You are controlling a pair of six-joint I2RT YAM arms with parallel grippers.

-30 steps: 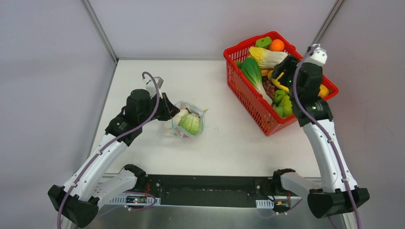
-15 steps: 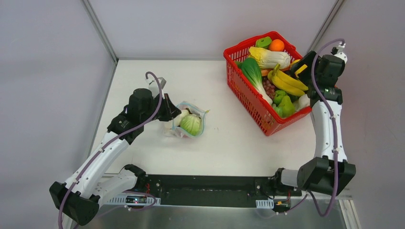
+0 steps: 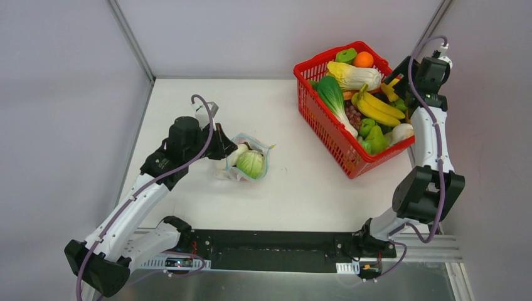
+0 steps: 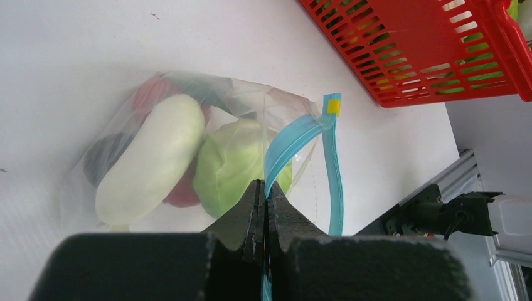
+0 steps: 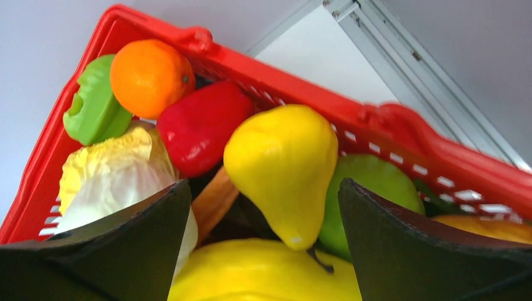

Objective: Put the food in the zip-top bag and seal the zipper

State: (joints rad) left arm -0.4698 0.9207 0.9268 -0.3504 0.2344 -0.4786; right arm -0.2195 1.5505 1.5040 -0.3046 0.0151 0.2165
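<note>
Zip-top bag [image 3: 248, 162], left of table centre, holding cabbage [image 4: 232, 164] and radish [image 4: 150, 164]: left gripper [image 4: 266, 204] was clamped on its zipper [image 4: 296, 139], right gripper [image 5: 262, 188] gaped empty over the red basket [image 3: 326, 128]; judged risk: the unanchored bag dragging, the strip slipping free unsealed.

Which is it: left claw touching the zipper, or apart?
Touching. Left wrist view shows the left claw shut on the zipper, the teal strip pinched between its closed jaws.

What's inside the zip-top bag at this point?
Through the clear zip-top bag show a white radish, a green cabbage, a red tomato partly covered by them, and a dark ball. Anything beneath these is hidden.
</note>
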